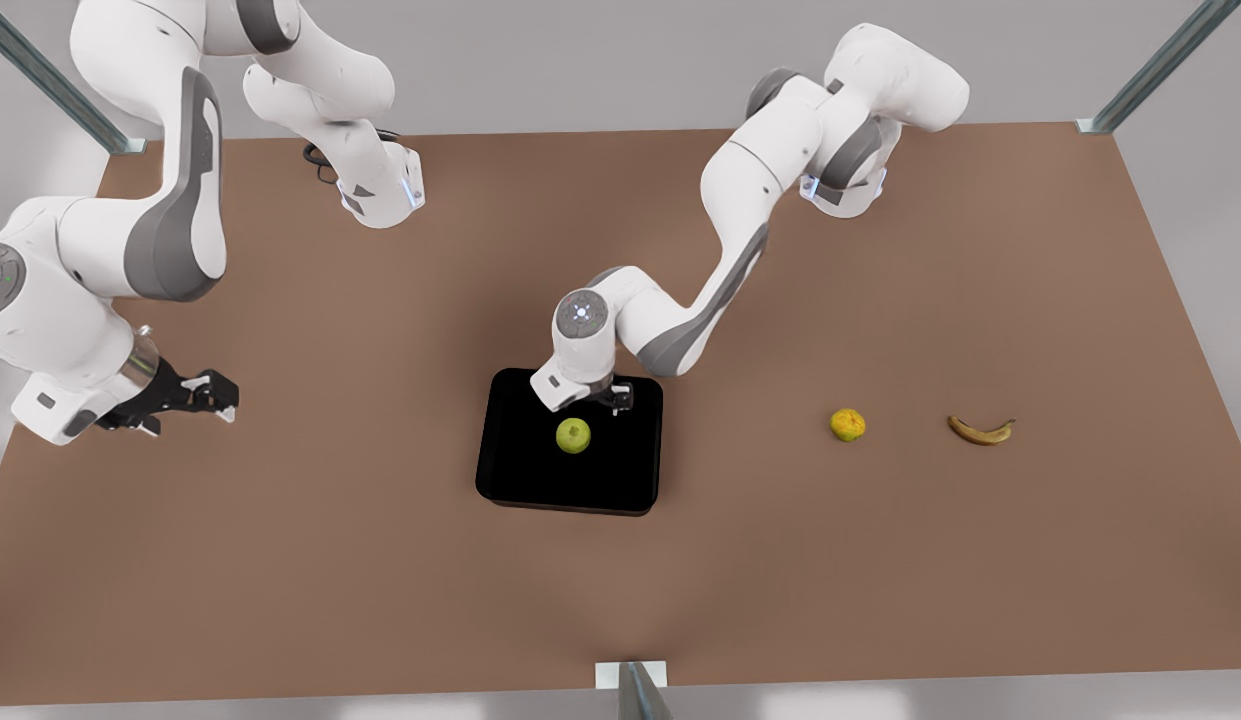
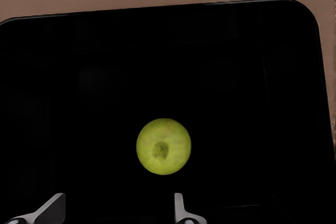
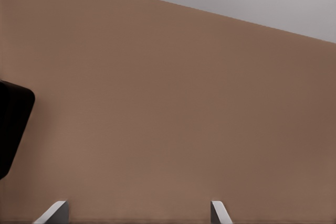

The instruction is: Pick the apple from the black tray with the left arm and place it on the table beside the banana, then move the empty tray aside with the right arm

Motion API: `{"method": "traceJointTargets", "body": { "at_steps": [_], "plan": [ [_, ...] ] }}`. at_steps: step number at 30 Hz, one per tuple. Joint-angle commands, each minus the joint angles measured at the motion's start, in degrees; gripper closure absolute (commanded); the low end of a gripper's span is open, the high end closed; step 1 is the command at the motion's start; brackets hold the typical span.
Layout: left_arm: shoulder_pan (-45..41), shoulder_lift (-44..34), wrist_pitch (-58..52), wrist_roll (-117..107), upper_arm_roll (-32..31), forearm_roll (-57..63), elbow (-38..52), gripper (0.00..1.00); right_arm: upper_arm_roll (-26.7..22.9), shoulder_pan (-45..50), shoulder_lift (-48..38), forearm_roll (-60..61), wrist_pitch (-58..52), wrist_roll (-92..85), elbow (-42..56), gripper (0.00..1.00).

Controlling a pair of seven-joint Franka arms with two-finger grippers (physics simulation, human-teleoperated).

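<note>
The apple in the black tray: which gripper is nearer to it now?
Left. The left gripper hangs over the black tray, just behind the apple, jaws open. The right gripper waits far off near the front view's left edge.

Glossy black tray (image 1: 540, 480) on a matte brown table (image 1: 280, 550); apple (image 1: 573, 435) smooth-skinned, slightly shiny.

White arms, grey joints, black jaws
</note>
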Motion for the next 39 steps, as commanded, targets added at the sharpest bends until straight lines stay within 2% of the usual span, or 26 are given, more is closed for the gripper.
{"method": "traceJointTargets", "body": {
  "at_steps": [1,7,16,29,30,31,35,39],
  "plan": [
    [-0.7,0.5,8.3,-36.9,0.1,3.2,0.0,0.0,0.1,2.5,0.1,-2.4,-2.9,1.4,0.1,0.0],
    [-1.1,6.3,21.1,-36.6,4.3,3.6,1.8,0.0,0.0,2.5,0.3,-2.1,-2.9,4.0,0.1,0.0],
    [-3.8,7.8,19.4,-38.3,5.1,8.3,1.5,0.0,0.0,2.5,0.5,-2.5,-2.9,4.0,0.1,0.0],
    [-4.2,10.1,17.2,-35.5,4.9,8.5,1.3,0.0,0.0,2.5,0.8,-2.5,-2.9,3.9,0.1,0.0],
    [-4.2,10.1,16.8,-35.5,4.9,8.5,1.3,0.06,0.0,2.5,0.8,-2.5,-2.9,3.9,0.1,0.0],
    [-4.2,10.0,16.0,-35.5,4.8,8.4,1.3,0.22,0.0,2.5,0.8,-2.5,-2.9,4.0,0.1,0.0],
    [-4.2,9.8,15.6,-35.5,4.8,8.4,1.3,0.24,0.0,2.5,0.8,-2.5,-2.9,3.9,0.1,0.0],
    [-2.1,4.2,4.4,-31.0,2.5,7.1,1.3,0.24,0.0,2.5,0.8,-2.5,-2.9,3.9,0.1,0.0]
  ]
}}
